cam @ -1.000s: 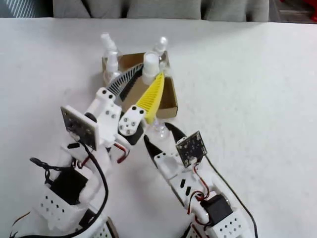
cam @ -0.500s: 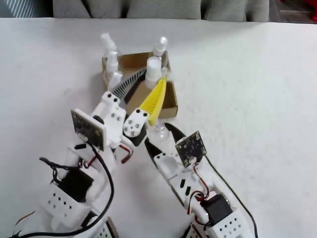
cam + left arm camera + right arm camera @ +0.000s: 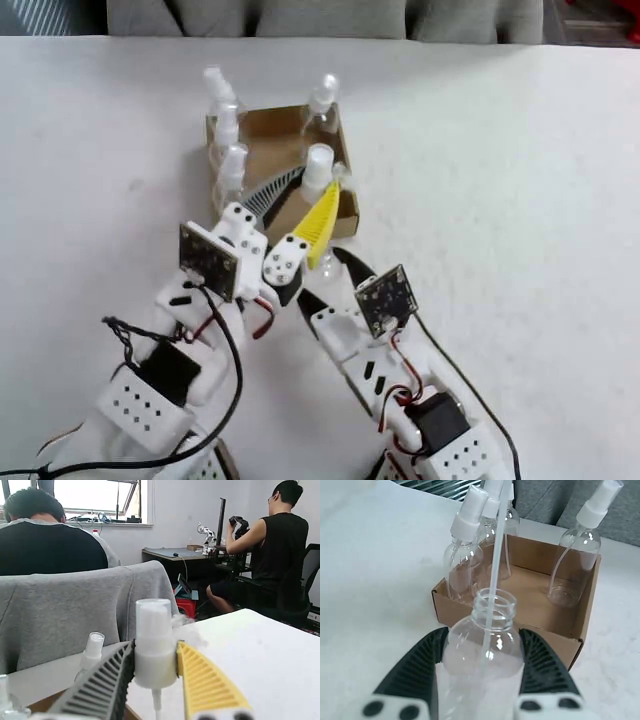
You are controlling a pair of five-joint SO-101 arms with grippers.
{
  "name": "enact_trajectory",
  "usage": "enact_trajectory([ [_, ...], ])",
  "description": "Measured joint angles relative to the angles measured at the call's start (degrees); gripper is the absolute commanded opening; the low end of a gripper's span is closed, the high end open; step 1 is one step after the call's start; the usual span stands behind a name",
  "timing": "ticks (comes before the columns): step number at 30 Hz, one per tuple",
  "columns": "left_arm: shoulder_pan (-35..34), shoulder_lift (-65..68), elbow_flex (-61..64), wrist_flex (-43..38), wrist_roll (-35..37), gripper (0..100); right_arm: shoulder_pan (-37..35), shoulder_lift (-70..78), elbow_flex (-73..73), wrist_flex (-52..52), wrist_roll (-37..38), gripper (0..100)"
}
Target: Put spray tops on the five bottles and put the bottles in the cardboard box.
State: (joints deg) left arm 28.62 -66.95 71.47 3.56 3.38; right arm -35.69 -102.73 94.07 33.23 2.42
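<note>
My left gripper (image 3: 314,182), one finger grey and one yellow, is shut on a white spray top (image 3: 318,165) (image 3: 154,645) above the near edge of the cardboard box (image 3: 262,125). The top's thin dip tube (image 3: 495,555) hangs down into the open neck of a clear bottle (image 3: 482,665) (image 3: 322,262). My right gripper (image 3: 482,637) (image 3: 322,268), with black fingers, is shut on that bottle just in front of the box, holding it upright. Several clear bottles with spray tops (image 3: 228,128) (image 3: 462,555) (image 3: 572,565) stand inside the box.
The white table (image 3: 500,170) stretches wide to the right and left of the box. Both arms crowd the near middle of the table. Grey chair backs (image 3: 75,605) stand behind the table's far edge.
My left gripper has carried the spray top back from over the middle of the box to its near edge, above the held bottle. The right arm has kept still.
</note>
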Motion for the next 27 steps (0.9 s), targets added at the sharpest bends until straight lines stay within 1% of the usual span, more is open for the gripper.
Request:
enact_trajectory([
  [5, 2.9, 0.0, 5.19, -0.09, -0.09, 5, 0.09, 0.0, 0.0, 0.18, 0.0, 1.7],
  [10, 3.25, 0.0, 9.23, -0.18, -0.09, 7, 0.09, 0.0, 0.0, 1.14, 0.0, 1.7],
  [12, 3.25, 0.0, 10.2, -0.18, -0.09, 12, 0.09, 0.0, 0.0, 1.14, 0.0, 1.7],
  [16, 3.25, 0.0, 10.64, -0.18, -0.09, 29, 0.0, 0.0, 0.0, 1.14, 0.0, 1.7],
  [18, 3.25, 0.0, 11.25, -0.18, -0.09, 35, 0.09, 0.0, 0.0, 1.23, 0.0, 1.7],
  [21, 2.9, -0.09, 12.13, -0.18, 0.09, 39, 1.32, 0.0, 0.09, 1.23, 0.18, 1.7],
  [27, 2.9, -1.14, 13.45, -0.88, 0.35, 39, 2.2, 0.09, 0.09, 1.23, 0.18, 1.7],
])
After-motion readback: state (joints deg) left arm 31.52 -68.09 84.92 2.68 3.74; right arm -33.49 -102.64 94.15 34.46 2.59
